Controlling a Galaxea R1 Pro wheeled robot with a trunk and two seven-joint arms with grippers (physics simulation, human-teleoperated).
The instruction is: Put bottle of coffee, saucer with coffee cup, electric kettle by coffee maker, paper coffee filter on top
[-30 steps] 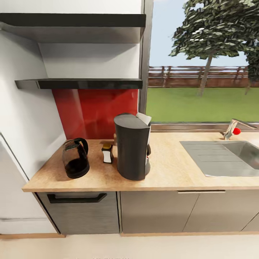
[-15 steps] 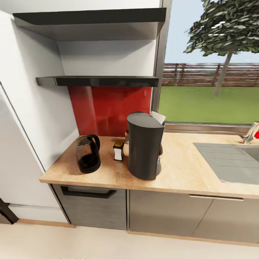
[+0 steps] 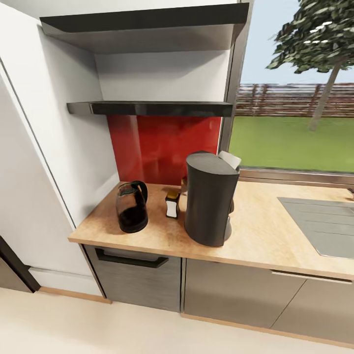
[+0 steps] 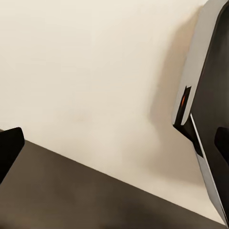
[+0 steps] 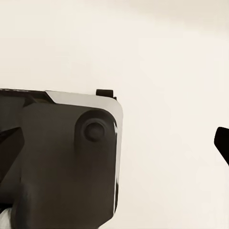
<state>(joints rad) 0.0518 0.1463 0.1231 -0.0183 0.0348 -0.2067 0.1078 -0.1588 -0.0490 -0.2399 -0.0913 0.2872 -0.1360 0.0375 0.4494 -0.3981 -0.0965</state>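
Crowding is being risked on the kitchen countertop (image 3: pixel 255 236): the bottle of coffee (image 3: pixel 172 204) is sitting between electric kettle (image 3: pixel 132 207) and coffee maker (image 3: pixel 210 199). Both grippers, left (image 4: pixel 114 143) and right (image 5: pixel 119 138), are being held spread, gripping nothing.

Left gripper (image 4: pixel 114 148): fingers spread wide, one dark fingertip (image 4: pixel 8 145) at one edge of the left wrist view, the other at the opposite edge; nothing between them. Pointed down over pale floor beside a part of the robot's own body (image 4: pixel 210 90).

Right gripper (image 5: pixel 117 143): fingers likewise parted, dark tips at opposite edges of the right wrist view; nothing held. Aimed downward, above a dark, silver-edged body part (image 5: pixel 67 157).
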